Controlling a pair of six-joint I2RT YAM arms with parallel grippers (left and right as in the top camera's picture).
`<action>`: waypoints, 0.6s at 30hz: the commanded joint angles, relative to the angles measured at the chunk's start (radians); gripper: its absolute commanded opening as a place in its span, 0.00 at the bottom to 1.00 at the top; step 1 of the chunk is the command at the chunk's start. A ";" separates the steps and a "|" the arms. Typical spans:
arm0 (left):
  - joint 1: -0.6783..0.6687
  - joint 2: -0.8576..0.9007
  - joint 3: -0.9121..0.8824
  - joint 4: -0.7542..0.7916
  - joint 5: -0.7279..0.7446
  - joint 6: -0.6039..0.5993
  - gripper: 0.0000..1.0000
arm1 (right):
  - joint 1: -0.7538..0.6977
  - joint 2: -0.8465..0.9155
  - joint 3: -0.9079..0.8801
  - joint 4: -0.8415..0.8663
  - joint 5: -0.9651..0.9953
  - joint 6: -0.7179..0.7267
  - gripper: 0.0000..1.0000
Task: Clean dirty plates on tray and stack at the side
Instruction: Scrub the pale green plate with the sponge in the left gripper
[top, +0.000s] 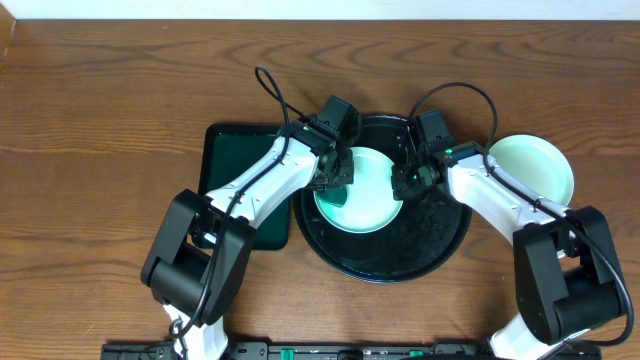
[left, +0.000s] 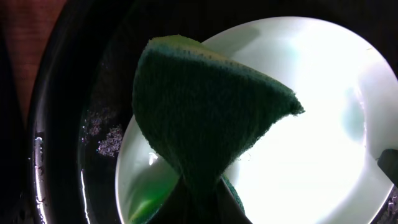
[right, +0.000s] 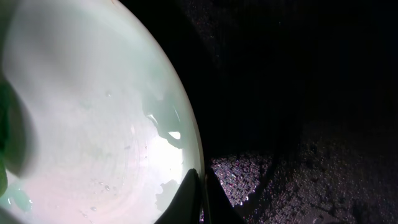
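Notes from the remote desk. Left gripper (top: 337, 172) was clenched on a dark green sponge (left: 205, 106). The sponge hung over the left part of a plate (top: 368, 200) lying in the black tray (top: 400, 258). From the wrist view I could not tell whether sponge and plate touched.

Right gripper (top: 405, 181) was pinched on that plate's right rim, with one of its fingers (right: 178, 208) on the inside of the edge and the other outside. The plate looked wet, pale green toward its lower left (film or tint, I couldn't say). Droplets lay on the tray floor beside it.

A second plate (top: 532, 168) sat on the wooden table (top: 100, 100) just right of the tray. A rectangular dark green tray (top: 240, 160) lay on the black tray's left side.
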 joint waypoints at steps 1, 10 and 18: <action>0.006 0.033 0.008 -0.002 -0.028 -0.013 0.07 | 0.008 -0.012 -0.006 0.000 0.006 -0.012 0.01; 0.006 0.170 0.008 0.004 0.054 -0.007 0.07 | 0.008 -0.012 -0.006 0.001 0.005 -0.025 0.01; 0.006 0.196 0.008 0.003 0.378 0.060 0.07 | 0.014 -0.012 -0.007 0.004 0.005 -0.031 0.01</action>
